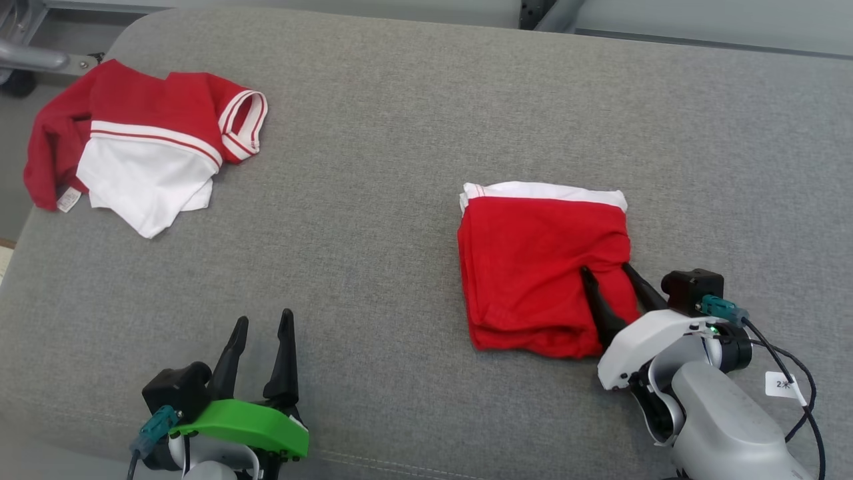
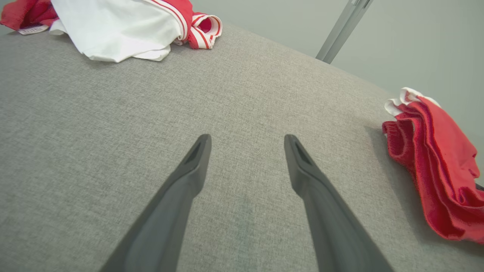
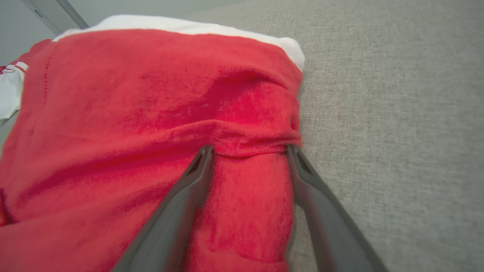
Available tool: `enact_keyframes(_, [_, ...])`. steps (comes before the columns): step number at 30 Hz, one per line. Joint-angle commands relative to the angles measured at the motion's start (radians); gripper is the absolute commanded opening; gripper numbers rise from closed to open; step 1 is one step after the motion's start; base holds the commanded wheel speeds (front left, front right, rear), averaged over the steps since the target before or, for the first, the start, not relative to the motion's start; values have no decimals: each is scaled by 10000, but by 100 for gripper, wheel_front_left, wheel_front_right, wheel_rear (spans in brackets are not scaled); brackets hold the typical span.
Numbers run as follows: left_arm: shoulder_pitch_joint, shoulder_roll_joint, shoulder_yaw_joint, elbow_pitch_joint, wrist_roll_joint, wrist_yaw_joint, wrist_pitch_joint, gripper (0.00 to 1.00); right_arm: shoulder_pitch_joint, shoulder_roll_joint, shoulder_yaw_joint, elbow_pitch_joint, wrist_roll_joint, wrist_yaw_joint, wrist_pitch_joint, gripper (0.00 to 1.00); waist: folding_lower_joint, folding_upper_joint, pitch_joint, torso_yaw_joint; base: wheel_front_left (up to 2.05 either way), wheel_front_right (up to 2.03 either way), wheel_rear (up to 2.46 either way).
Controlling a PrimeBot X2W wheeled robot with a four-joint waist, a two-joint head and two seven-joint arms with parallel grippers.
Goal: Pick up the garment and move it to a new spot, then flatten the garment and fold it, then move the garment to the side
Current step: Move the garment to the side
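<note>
The garment (image 1: 533,267) is a red one with a white edge, folded into a rough square right of centre on the grey padded surface (image 1: 400,133). My right gripper (image 1: 606,268) rests on the garment's near right corner, open, its two fingers straddling a raised ridge of red cloth (image 3: 249,181). The right wrist view shows the garment (image 3: 151,94) close up with my right gripper (image 3: 248,148) spread wide on it. At the lower left my left gripper (image 1: 264,317) is open over bare fabric, holding nothing. In the left wrist view the garment (image 2: 435,158) lies far right of my left gripper (image 2: 246,138).
A second red and white garment (image 1: 146,140) lies crumpled at the far left corner, and also appears as the crumpled garment (image 2: 121,26) in the left wrist view. A metal bar (image 1: 33,57) runs beyond that corner. The surface's front edge is close to both grippers.
</note>
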Motion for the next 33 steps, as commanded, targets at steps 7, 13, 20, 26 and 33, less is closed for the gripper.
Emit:
enact_keyframes(7, [182,32,154,40,-25,42,-2,100,301,179,-307,335,-208,-1,37,0,0,0,-104,120,0,0,0])
enact_keyframes(13, [211,36,65,109,194,-2,-2,100,604,230,-931,-421,-412,-7,14,0,0,0,-561,-519,0,0,0])
enact_keyframes(20, [451,36,271,124,314,-24,-2,100,1206,411,-1221,-669,-641,-7,13,0,0,0,-1238,-2385,0,0,0])
enact_keyframes(26, [455,37,192,199,355,-34,-2,100,1433,375,-923,-654,-338,-7,13,0,0,0,-1542,-4589,0,0,0])
enact_keyframes(33, [271,39,-65,155,468,-38,0,100,1348,233,-437,-716,-83,-7,13,0,0,0,-1468,-5671,0,0,0])
